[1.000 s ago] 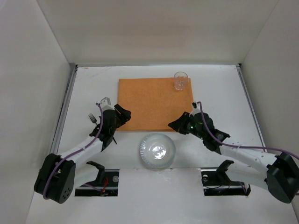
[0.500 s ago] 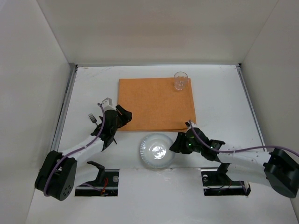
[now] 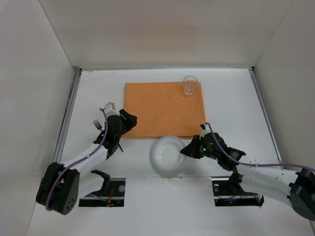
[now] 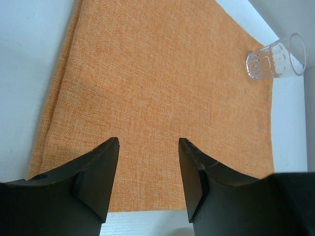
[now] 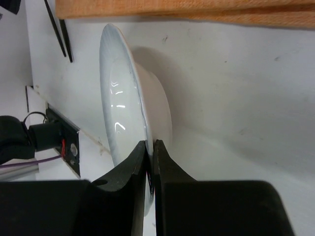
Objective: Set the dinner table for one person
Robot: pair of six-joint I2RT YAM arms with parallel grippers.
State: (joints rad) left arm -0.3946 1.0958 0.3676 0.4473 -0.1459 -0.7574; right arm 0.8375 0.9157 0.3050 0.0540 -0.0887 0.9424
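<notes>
A white bowl [image 3: 166, 156] sits on the dinner table [image 3: 231, 98] just in front of the orange mat [image 3: 165, 109]. My right gripper [image 3: 186, 150] is shut on the bowl's right rim; in the right wrist view the rim [image 5: 129, 98] is pinched between the fingers [image 5: 150, 147], and the bowl is tilted. A clear glass [image 3: 190, 85] stands on the mat's far right corner. My left gripper [image 3: 130, 121] is open and empty over the mat's near left corner [image 4: 147, 147]. The glass [image 4: 275, 59] shows far off in the left wrist view. A fork [image 3: 98, 124] lies beside the left arm, partly hidden.
Metal rails [image 3: 69, 113] run along the table's side edges. White walls close in the back and both sides. The arm bases and two dark slots [image 3: 106, 189] are at the near edge. The mat's near edge [image 5: 197, 11] lies just beyond the bowl.
My right gripper has moved from the mat's near right corner down to the bowl and shut on its right rim. The bowl has tipped and shifted slightly. The left arm is still.
</notes>
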